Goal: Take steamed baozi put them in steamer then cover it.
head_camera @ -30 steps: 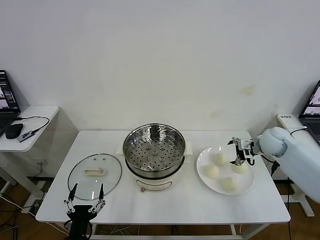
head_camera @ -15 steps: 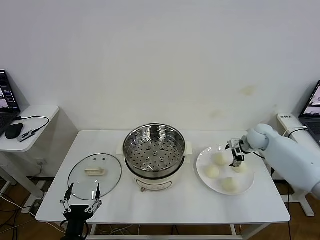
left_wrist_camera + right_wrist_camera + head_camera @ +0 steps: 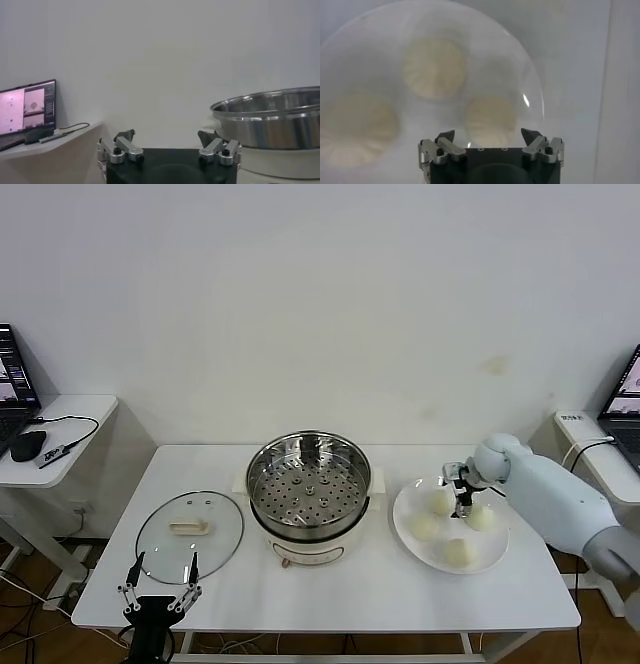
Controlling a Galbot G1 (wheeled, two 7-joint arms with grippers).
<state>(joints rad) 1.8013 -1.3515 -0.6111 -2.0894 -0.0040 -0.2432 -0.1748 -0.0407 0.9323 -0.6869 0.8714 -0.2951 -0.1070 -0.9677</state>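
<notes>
Several cream-white baozi lie on a white plate [image 3: 408,504] at the right, among them ones at the back [image 3: 440,501], the right [image 3: 481,518] and the front [image 3: 459,552]. My right gripper [image 3: 461,490] hangs open low over the plate, between the back and right baozi. In the right wrist view one baozi [image 3: 490,114] lies just beyond the gap of the right gripper [image 3: 487,135], untouched. The steamer [image 3: 308,494] stands uncovered mid-table with an empty steel tray. The glass cover [image 3: 190,534] lies flat to its left. My left gripper [image 3: 160,582] waits open at the front left edge.
A side table with a laptop [image 3: 27,105], mouse and cable stands off to the left. Another laptop [image 3: 625,389] sits on a stand at the right. In the left wrist view the steamer [image 3: 270,120] rises beside the open left gripper [image 3: 167,136].
My right gripper has slid leftward over the plate, from above the right baozi toward the plate's middle. The left gripper has barely moved at the table's front edge.
</notes>
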